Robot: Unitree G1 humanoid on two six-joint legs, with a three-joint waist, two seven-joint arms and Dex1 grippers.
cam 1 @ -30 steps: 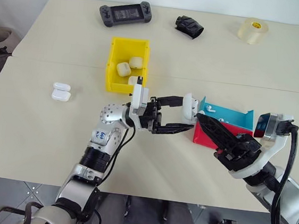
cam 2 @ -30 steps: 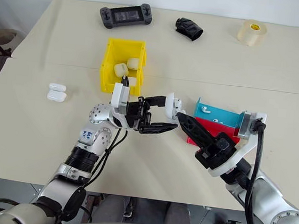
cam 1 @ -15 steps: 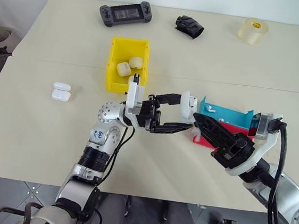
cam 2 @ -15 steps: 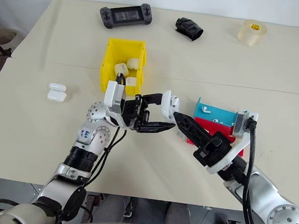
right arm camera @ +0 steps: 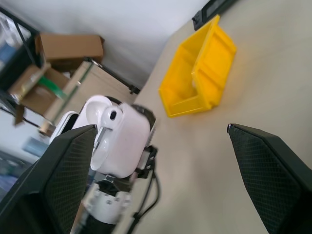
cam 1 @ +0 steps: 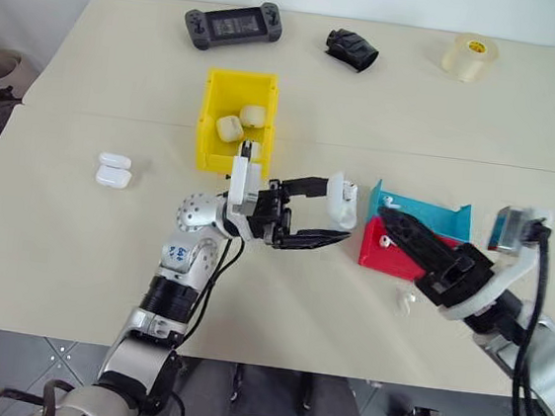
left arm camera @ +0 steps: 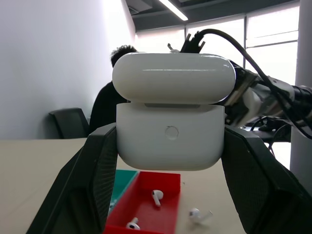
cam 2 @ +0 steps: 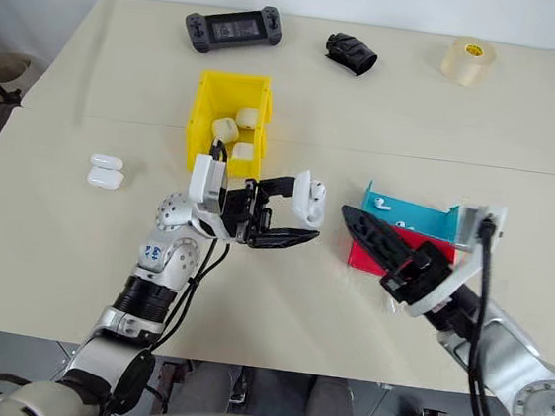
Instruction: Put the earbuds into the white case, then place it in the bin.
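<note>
**Case clamped in left gripper, lid open, above table centre**

Case [cam 1: 342,199], white, is held clear of the table near frame centre, clamped between the two black fingers of the left gripper [cam 1: 329,210]. Its lid is seen flipped open in the left wrist view. One earbud is seen seated in the case [right arm camera: 118,138] in the right wrist view.

The right gripper [cam 1: 399,231] is positioned just right of the case, apart from it, with its fingers spread wide and nothing between them. A red tray [cam 1: 385,255] lies below it, with two earbuds [left arm camera: 156,197] seen inside it in the left wrist view. A teal tray [cam 1: 426,215] stands against the red tray's far side. A loose earbud [cam 1: 406,301] lies on the table just below the red tray.

The yellow bin [cam 1: 235,122] is placed at upper left of centre, holding several white cases. One further case lies at mid-left. A black controller [cam 1: 232,24], a black object [cam 1: 352,49] and a tape roll [cam 1: 471,57] are lined along the top edge.
</note>
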